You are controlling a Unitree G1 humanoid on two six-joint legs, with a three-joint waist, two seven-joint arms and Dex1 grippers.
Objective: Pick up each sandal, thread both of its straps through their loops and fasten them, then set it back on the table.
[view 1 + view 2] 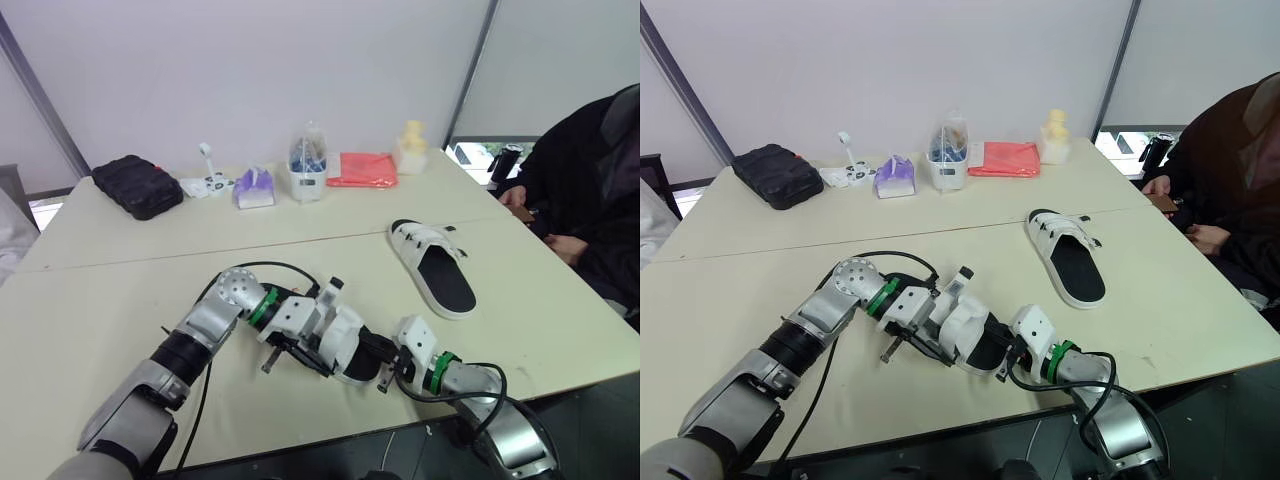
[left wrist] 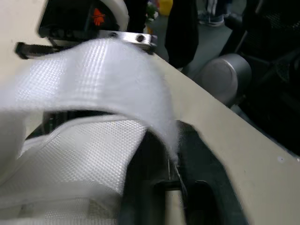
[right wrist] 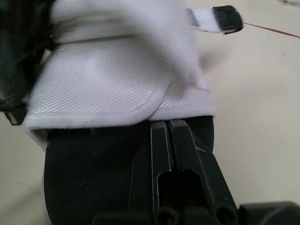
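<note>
Beige table [image 1: 150,290] carries both sandals, so the job looks about half done at best. The far sandal [image 1: 432,265] lies sole-down, well right of centre and untouched. Its white straps cross the front, with tabs poking out to the side, though whether they are threaded and fastened I cannot tell. Its long axis runs away from the robot, slanting a little to the left. The strapped toe end is farthest and the open black heel nearest.

The near sandal [image 1: 347,342] sits close to the table's front edge between the two arms and is clearly the one in work. It lies roughly crosswise, with the black heel end toward the right arm and the white upper toward the left. Whether it rests on the table or is lifted just off it I cannot tell.

The right end effector [image 3: 165,124] has its fingers pressed together, the tips tucked at the edge of the white upper over the footbed. The left end effector [image 2: 168,159] appears clamped on the end of a strap [image 2: 93,70], which arches loosely above the upper. By that look, the fastening of this strap is not finished, and setting the sandal down remains.
</note>
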